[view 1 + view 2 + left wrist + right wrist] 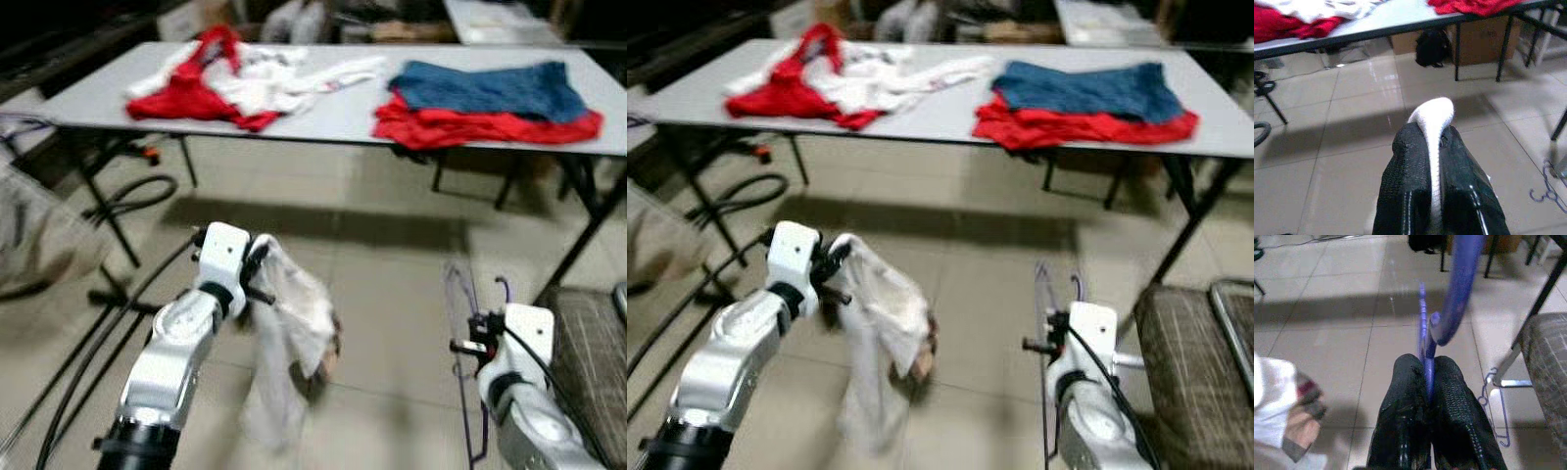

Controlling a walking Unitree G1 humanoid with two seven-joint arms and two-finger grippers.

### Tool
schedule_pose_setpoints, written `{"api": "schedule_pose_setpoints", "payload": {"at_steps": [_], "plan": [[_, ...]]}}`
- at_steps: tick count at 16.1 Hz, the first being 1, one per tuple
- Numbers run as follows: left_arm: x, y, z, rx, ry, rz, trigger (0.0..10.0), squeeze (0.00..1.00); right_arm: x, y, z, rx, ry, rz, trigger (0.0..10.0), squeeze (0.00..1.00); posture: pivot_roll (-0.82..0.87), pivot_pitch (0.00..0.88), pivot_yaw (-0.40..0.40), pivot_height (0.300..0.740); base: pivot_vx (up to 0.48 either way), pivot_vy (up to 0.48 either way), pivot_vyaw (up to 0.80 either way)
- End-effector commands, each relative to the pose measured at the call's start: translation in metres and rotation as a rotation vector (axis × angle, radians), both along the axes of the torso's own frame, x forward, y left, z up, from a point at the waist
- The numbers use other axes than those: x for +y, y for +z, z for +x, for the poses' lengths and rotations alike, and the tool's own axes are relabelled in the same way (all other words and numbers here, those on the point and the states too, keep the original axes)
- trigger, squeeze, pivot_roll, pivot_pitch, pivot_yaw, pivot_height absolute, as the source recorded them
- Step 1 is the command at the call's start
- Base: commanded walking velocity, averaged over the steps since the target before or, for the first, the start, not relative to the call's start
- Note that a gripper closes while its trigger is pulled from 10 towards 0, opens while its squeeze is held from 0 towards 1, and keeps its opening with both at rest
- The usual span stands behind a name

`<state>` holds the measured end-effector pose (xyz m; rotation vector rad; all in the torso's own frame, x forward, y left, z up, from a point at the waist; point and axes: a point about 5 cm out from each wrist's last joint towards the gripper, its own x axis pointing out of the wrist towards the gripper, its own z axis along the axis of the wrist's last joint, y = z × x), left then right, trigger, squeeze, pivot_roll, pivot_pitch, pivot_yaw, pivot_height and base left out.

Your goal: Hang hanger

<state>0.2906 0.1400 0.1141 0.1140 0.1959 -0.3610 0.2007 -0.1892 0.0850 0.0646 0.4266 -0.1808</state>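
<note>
Your left gripper (1432, 171) is clenched on the limp white garment (289, 333) at lower centre, the right gripper (1430, 396) pinches the purple hanger (1452, 298) thinly, so it may twist loose when you thread it.

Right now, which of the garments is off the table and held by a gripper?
The white garment: it hangs over the floor, pinched in the left gripper. The red and white clothes and the blue garment lie on the table.

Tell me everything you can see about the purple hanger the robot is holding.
The purple hanger is thin, of plastic or coated wire by its look, with a curved hook at the top. The right gripper has its jaws shut on it, holding it roughly upright above the tiled floor, beside a chair. Nothing hangs on it yet.
</note>
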Motion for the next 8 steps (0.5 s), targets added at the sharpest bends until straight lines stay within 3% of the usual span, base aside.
{"api": "schedule_pose_setpoints", "payload": {"at_steps": [1, 4, 8], "plan": [[-0.0078, 0.0077, 0.0029, -0.03, -0.034, -0.008, 10.0, 0.0, -0.0064, 0.0028, -0.0008, -0.005, -0.025, -0.019, 10.0, 0.0, -0.02, 0.0, 0.092, 0.74, 0.251, 0.0, -0.8], [-0.0125, 0.0084, 0.0006, -0.034, -0.079, -0.003, 10.0, 0.0, -0.0051, 0.0022, -0.0016, -0.004, -0.026, -0.015, 10.0, 0.0, -0.02, 0.0, 0.098, 0.74, 0.0, 0.0, -0.72], [-0.0102, 0.0078, 0.0017, -0.031, -0.075, 0.009, 10.0, 0.0, -0.0024, 0.0026, 0.0008, -0.009, 0.014, -0.03, 10.0, 0.0, -0.01, 0.0, 0.099, 0.74, 0.0, 0.401, 0.0]]}}
